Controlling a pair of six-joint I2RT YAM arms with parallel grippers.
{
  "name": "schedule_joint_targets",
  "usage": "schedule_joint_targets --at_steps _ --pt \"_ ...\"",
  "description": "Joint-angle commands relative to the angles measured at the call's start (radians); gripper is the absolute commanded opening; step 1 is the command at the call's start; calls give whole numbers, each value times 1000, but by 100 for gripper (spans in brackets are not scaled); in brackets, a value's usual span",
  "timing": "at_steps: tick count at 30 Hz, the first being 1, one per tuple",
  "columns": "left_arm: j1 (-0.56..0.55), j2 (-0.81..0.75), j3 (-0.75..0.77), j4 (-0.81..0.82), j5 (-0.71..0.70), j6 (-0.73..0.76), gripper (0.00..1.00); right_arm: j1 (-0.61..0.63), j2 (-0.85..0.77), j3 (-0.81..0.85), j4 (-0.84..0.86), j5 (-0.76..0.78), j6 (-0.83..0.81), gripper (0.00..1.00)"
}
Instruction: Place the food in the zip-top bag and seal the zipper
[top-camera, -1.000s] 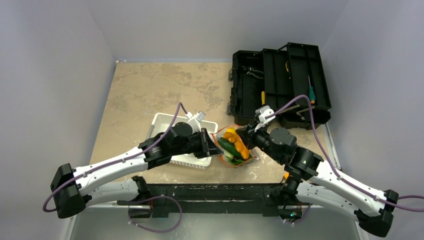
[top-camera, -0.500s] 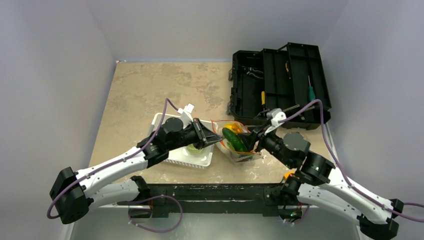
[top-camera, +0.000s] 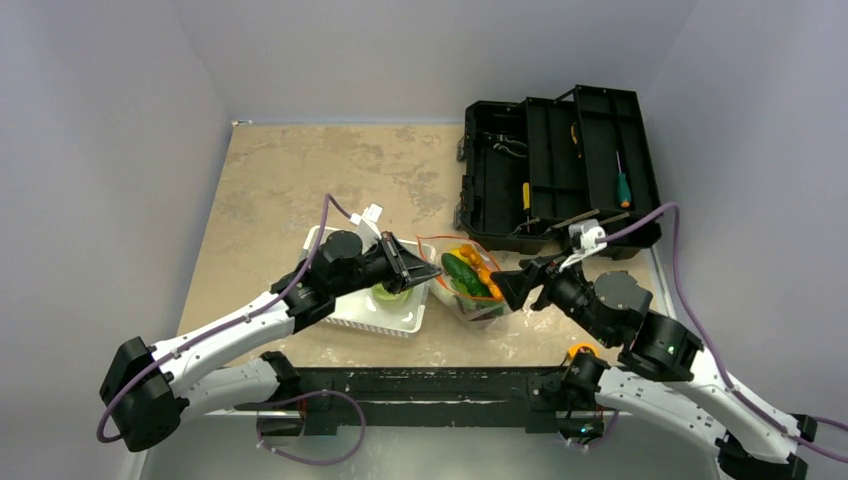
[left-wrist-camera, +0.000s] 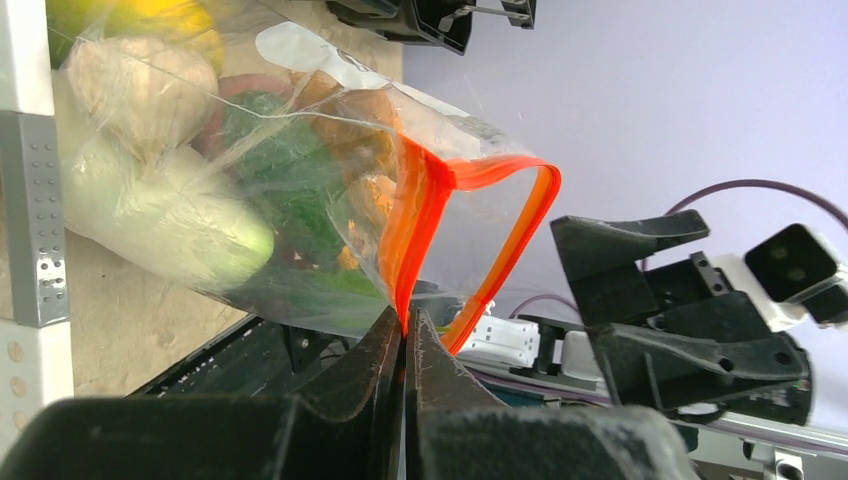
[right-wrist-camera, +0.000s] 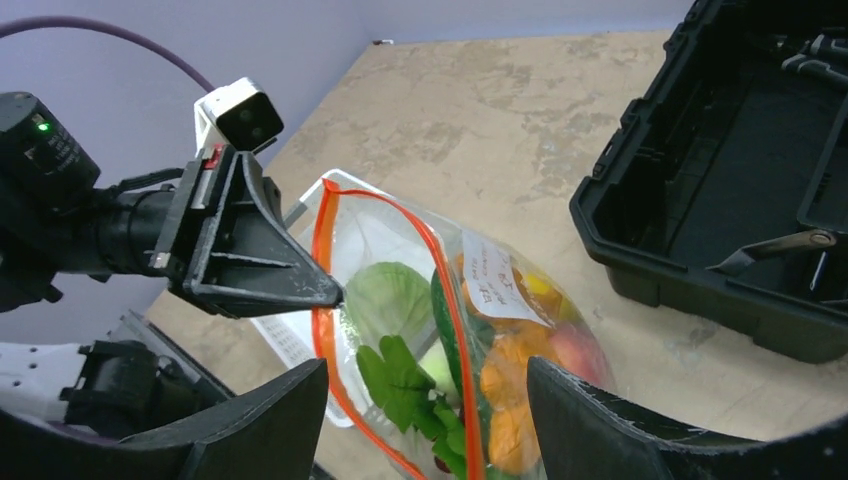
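Note:
The clear zip-top bag (top-camera: 462, 282) stands on the table between the arms, its mouth gaping. My left gripper (top-camera: 432, 279) is shut on the orange-red zipper (left-wrist-camera: 415, 215) strip at the left rim, seen pinched between its jaws (left-wrist-camera: 405, 325). Inside lies food: a green cucumber (top-camera: 461, 273), orange pieces (right-wrist-camera: 505, 385), a pink peach (right-wrist-camera: 577, 355), cabbage (right-wrist-camera: 392, 295) and a white radish (left-wrist-camera: 150, 215). My right gripper (right-wrist-camera: 425, 385) hovers open just right of the bag (right-wrist-camera: 490, 280), its fingers wide apart and holding nothing.
A white slatted basket (top-camera: 318, 237) sits under the left arm with a green item (top-camera: 388, 296) in it. An open black toolbox (top-camera: 560, 170) with tools stands at the back right. A small orange object (top-camera: 578, 352) lies by the right arm's base.
My right gripper has opened and drawn back to the right, away from the bag. The left gripper keeps its grip on the rim and has shifted slightly; the bag now stands more upright.

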Motion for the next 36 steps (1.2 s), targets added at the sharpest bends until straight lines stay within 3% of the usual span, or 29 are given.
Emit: schedule_joint_targets --at_steps 1,5,11,15,24,27,31,36 --pt "11 -1 52 25 14 19 0 5 94 173 -229 -64 80 74" --pt "20 9 60 13 23 35 0 5 198 252 -386 -152 15 76" --pt "29 -1 49 9 23 37 0 5 231 225 -422 -231 15 79" --pt "33 -3 49 6 21 38 0 5 260 189 -433 -309 -16 86" --pt "37 4 49 21 27 25 0 6 333 211 -417 -177 -1 88" --pt "39 11 54 26 32 18 0 16 379 227 -412 -134 0 84" --pt "43 16 67 27 40 9 0 24 418 242 -414 -81 -11 64" --pt "45 13 96 27 53 8 0 26 397 246 -392 -68 -34 51"
